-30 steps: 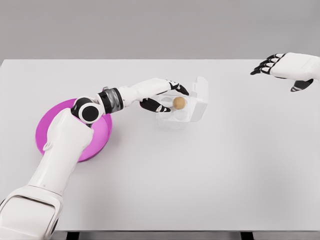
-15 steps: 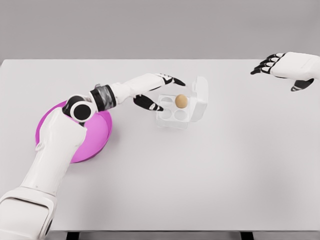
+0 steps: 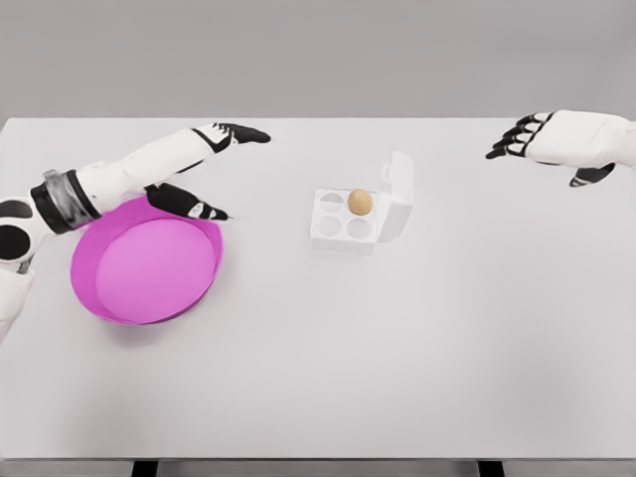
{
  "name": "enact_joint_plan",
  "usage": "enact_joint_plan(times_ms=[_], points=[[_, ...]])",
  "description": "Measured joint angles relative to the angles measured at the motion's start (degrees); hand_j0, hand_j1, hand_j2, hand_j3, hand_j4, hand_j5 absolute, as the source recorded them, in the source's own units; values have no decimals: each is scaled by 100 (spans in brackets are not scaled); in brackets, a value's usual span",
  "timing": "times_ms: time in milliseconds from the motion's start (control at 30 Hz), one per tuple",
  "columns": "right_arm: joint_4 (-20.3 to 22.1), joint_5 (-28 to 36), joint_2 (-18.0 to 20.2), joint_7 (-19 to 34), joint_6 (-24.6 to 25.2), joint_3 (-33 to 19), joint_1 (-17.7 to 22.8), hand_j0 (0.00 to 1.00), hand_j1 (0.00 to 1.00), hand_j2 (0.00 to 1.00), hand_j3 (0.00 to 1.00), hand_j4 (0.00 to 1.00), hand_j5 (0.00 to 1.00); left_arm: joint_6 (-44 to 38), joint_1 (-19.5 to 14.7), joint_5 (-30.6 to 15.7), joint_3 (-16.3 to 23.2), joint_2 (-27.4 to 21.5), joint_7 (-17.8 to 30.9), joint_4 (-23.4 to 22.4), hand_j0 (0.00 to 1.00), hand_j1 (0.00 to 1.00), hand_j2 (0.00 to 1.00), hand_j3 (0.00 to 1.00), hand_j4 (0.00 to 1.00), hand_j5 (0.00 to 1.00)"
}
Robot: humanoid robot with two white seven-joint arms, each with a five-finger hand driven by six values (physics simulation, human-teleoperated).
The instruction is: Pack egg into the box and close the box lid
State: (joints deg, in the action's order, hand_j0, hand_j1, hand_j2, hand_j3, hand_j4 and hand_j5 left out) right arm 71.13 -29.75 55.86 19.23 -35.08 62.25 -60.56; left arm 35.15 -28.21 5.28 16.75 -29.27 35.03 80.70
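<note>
A smooth, round tan egg [image 3: 360, 202] sits in the back right cup of a small white four-cup box [image 3: 345, 222], whose hinged lid [image 3: 398, 198] stands upright along its right side on the plain matte white desk [image 3: 397, 348]. To the left lies a shallow round magenta bowl [image 3: 145, 262], well apart from the box, with nothing between them. The left hand [image 3: 209, 169] hovers over the bowl's far rim, fingers spread and empty, and the right hand [image 3: 552, 142] hangs at the far right, fingers loosely spread, holding nothing.
</note>
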Motion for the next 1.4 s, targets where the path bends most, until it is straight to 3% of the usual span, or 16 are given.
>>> enact_joint_plan(times_ms=[267,600,700,800,1400], points=[[306,-16,-34,218,-1,52,220,100,100,100,100,100,100,0,105,-302,-117,-431,0,204,100,100,100,100,100,100],[812,-23,-66,348,-1,72,202,100,100,100,100,100,100,1,105,-317,-145,-534,0,209,100,100,100,100,100,100],[861,-24,-126,353,-1,127,193,100,100,100,100,100,100,1,114,-316,-149,-540,0,208,100,100,100,100,100,100],[902,-27,-211,355,-1,210,149,100,100,100,100,100,100,4,334,-315,-199,-635,0,207,100,100,100,100,100,100],[1115,-2,-530,356,0,372,-79,100,100,100,100,100,100,1,369,-315,-355,-856,0,101,100,100,100,100,100,100]])
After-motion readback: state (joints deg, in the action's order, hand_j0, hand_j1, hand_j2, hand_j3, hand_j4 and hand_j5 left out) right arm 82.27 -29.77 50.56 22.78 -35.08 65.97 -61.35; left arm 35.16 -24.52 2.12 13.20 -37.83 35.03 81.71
